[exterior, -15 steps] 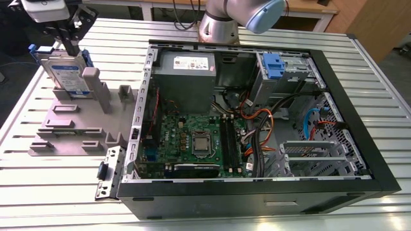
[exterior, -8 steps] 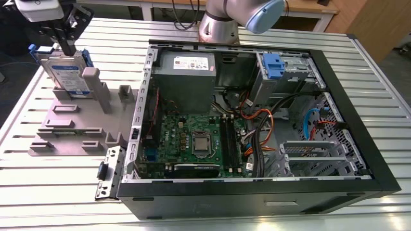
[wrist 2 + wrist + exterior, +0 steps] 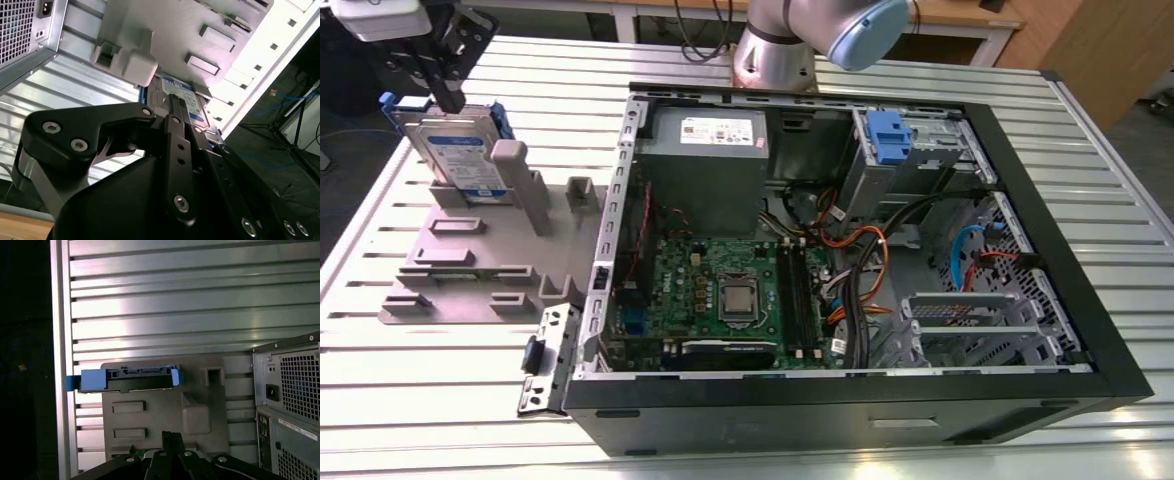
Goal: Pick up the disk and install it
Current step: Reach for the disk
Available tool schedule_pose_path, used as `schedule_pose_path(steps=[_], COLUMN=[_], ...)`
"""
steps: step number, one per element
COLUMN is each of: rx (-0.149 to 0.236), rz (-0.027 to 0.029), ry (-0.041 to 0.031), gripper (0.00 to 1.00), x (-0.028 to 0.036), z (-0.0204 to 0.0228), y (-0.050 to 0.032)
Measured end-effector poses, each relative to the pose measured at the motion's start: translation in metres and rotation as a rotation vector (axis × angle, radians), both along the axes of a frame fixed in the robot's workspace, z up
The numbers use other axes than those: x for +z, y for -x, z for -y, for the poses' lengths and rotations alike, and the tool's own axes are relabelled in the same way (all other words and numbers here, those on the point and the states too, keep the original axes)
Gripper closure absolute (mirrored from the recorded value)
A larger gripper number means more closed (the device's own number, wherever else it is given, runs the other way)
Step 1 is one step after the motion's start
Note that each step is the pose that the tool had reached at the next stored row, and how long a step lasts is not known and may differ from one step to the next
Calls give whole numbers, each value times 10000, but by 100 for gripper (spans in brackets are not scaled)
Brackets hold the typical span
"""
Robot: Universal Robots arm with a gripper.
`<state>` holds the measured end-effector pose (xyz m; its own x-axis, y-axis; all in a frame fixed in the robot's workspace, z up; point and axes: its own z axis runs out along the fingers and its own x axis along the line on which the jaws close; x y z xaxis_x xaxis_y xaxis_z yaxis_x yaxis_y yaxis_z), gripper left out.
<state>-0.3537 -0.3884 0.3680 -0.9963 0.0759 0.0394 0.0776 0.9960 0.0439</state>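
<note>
Early yet: reads as pre-grasp, nothing lifted or installed. Shows the disk upright on edge in the grey fixture on the table, at the exterior view's left, outside the open computer case. Places the gripper just above the disk's top edge, jaws seemingly pressed together on nothing; leaves both pick-up and install to do.
</note>
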Motion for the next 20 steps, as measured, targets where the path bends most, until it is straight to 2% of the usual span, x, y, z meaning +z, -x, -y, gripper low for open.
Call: schedule_pose_path(steps=[2, 4, 7, 13, 20], rx=[-1, -2, -1, -1, -2], rz=[76, 101, 102, 104, 103], ry=[0, -1, 1, -1, 0], gripper=[89, 89, 89, 89, 89], x=[-2, -6, -12, -33, -64], z=[-8, -31, -75, -126, -230], y=[33, 59, 111, 243, 363])
